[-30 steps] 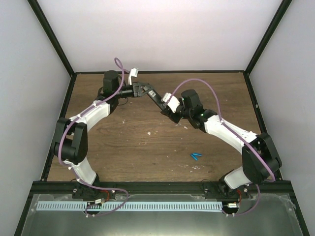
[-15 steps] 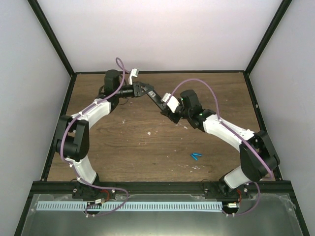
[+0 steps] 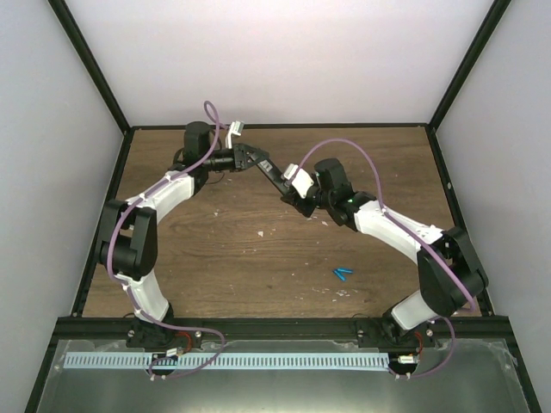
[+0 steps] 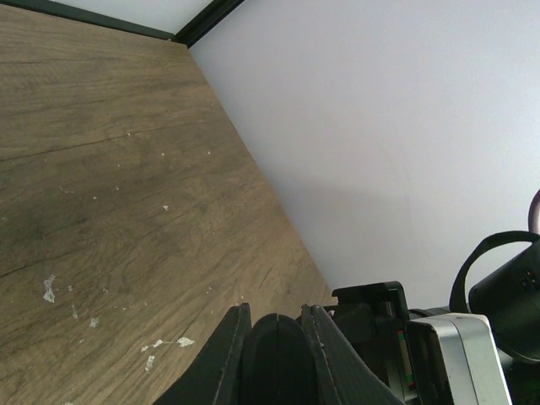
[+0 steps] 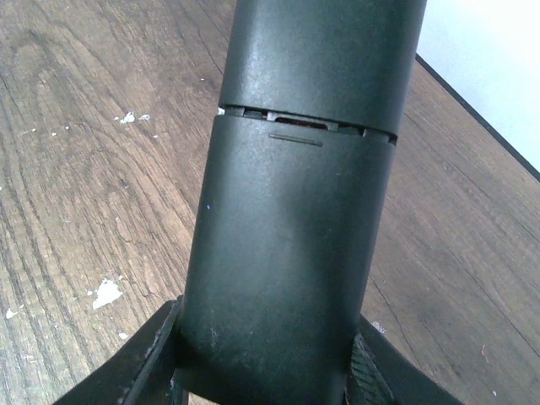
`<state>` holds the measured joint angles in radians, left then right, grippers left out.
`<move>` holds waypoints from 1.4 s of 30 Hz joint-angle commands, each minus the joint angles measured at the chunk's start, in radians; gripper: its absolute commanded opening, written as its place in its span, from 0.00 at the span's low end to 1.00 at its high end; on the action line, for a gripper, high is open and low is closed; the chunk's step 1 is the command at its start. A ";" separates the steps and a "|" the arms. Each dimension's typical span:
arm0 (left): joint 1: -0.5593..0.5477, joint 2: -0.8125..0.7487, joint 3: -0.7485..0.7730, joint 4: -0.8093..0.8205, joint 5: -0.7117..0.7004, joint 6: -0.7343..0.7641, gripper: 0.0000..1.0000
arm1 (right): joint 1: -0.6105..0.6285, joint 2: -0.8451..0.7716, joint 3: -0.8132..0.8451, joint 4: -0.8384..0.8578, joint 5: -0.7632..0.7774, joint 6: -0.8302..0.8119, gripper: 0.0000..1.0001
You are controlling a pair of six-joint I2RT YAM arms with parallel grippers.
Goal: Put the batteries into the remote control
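Note:
The remote control [image 3: 274, 175], a slim black bar, is held off the table at the rear centre between both grippers. My left gripper [image 3: 256, 162] is shut on its far end; in the left wrist view the remote's rounded end [image 4: 276, 363] sits between the two fingers [image 4: 226, 359]. My right gripper [image 3: 291, 188] is shut on its near end; in the right wrist view the remote's smooth back [image 5: 295, 253] fills the middle, with a cover seam across it. The two blue batteries [image 3: 343, 274] lie together on the table at the front right, apart from both grippers.
The brown wooden table [image 3: 215, 249] carries small white flecks [image 3: 261, 233]. Black frame posts and white walls close in the back and sides. The right arm's wrist camera housing [image 4: 456, 354] shows close beside the left gripper.
Both arms have barely moved, with the remote still held between them. The batteries have not moved.

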<state>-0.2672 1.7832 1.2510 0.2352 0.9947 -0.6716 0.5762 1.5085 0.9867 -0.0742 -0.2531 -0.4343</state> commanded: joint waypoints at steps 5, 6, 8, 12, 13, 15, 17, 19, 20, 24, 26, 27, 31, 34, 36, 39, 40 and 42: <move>0.067 0.024 0.048 0.038 -0.106 0.037 0.00 | 0.008 -0.003 -0.037 -0.164 -0.016 -0.057 0.32; 0.068 0.025 0.047 0.040 -0.105 0.034 0.00 | 0.008 -0.005 -0.038 -0.164 -0.015 -0.057 0.32; 0.070 0.029 0.044 0.049 -0.103 0.025 0.00 | 0.008 -0.009 -0.040 -0.166 -0.011 -0.056 0.32; 0.070 0.031 0.043 0.047 -0.107 0.028 0.00 | 0.009 -0.011 -0.035 -0.183 -0.008 -0.055 0.33; 0.072 0.033 0.043 0.045 -0.109 0.033 0.00 | 0.008 -0.011 -0.032 -0.187 -0.007 -0.055 0.33; 0.072 0.036 0.042 0.039 -0.113 0.042 0.00 | 0.009 -0.013 -0.024 -0.200 -0.007 -0.055 0.33; 0.072 0.040 0.043 0.028 -0.116 0.055 0.00 | 0.008 -0.011 -0.010 -0.218 -0.011 -0.057 0.33; 0.071 0.044 0.042 0.021 -0.119 0.063 0.00 | 0.008 -0.005 0.007 -0.244 -0.018 -0.060 0.33; 0.071 0.044 0.040 0.020 -0.122 0.067 0.00 | 0.008 0.002 0.016 -0.259 -0.020 -0.060 0.33; 0.072 0.046 0.042 0.016 -0.126 0.073 0.00 | 0.009 0.011 0.017 -0.285 -0.027 -0.057 0.34; 0.076 0.046 0.042 0.013 -0.129 0.076 0.00 | 0.008 0.010 0.008 -0.283 -0.022 -0.054 0.35; 0.077 0.046 0.042 0.009 -0.130 0.080 0.00 | 0.008 0.010 0.005 -0.285 -0.019 -0.053 0.35; 0.088 0.047 0.041 -0.010 -0.137 0.098 0.00 | 0.008 0.006 -0.003 -0.290 -0.011 -0.050 0.36; 0.094 0.051 0.038 -0.019 -0.142 0.110 0.00 | 0.009 0.003 -0.001 -0.292 -0.004 -0.050 0.37; 0.098 0.053 0.038 -0.020 -0.144 0.114 0.00 | 0.008 0.001 0.003 -0.292 0.000 -0.050 0.37; 0.104 0.059 0.034 -0.016 -0.144 0.114 0.00 | 0.008 0.005 0.007 -0.294 0.010 -0.051 0.36; 0.106 0.059 0.031 -0.017 -0.143 0.114 0.00 | 0.008 0.007 0.006 -0.294 0.017 -0.051 0.36; 0.110 0.055 0.023 -0.016 -0.144 0.119 0.00 | 0.008 0.013 -0.006 -0.291 0.034 -0.048 0.36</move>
<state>-0.1539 1.8320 1.2682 0.1921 0.8589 -0.5819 0.5793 1.5146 0.9825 -0.3435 -0.2466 -0.4763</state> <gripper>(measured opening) 0.156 0.363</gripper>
